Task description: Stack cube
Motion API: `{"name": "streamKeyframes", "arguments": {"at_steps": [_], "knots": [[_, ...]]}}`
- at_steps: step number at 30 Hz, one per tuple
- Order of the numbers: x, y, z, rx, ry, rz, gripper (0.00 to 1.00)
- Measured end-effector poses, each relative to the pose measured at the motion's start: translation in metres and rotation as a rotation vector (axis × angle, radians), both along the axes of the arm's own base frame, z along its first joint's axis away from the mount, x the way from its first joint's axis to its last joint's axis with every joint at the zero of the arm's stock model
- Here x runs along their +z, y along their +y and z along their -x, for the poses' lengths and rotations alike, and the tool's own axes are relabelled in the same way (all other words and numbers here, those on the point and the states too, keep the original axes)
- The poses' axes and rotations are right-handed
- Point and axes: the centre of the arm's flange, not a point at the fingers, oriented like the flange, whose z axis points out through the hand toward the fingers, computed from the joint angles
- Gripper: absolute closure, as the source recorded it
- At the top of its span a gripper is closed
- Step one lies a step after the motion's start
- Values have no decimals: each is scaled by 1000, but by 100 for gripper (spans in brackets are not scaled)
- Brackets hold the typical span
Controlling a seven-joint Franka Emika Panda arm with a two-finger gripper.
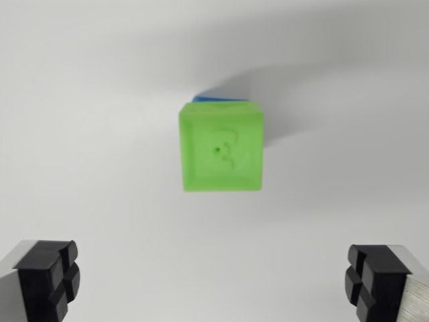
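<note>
A bright green cube (221, 147) with an embossed mark on its top face sits in the middle of the wrist view. It rests on a blue cube (216, 99), of which only a thin sliver shows past the green cube's far edge. My gripper (213, 280) is open, its two black fingertips at the lower left and lower right corners. The fingers stand wide apart, nearer the camera than the cubes, with nothing between them.
The cubes stand on a plain white surface (80, 134). A soft grey shadow (281, 87) falls behind and to the right of the stack.
</note>
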Motion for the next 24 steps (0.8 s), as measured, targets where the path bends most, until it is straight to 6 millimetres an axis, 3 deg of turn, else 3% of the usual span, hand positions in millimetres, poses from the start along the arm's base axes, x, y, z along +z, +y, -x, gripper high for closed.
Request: {"name": "streamKeyframes", "arguments": {"at_steps": [24], "knots": [[92, 0, -1, 0, 0, -1, 0]]}}
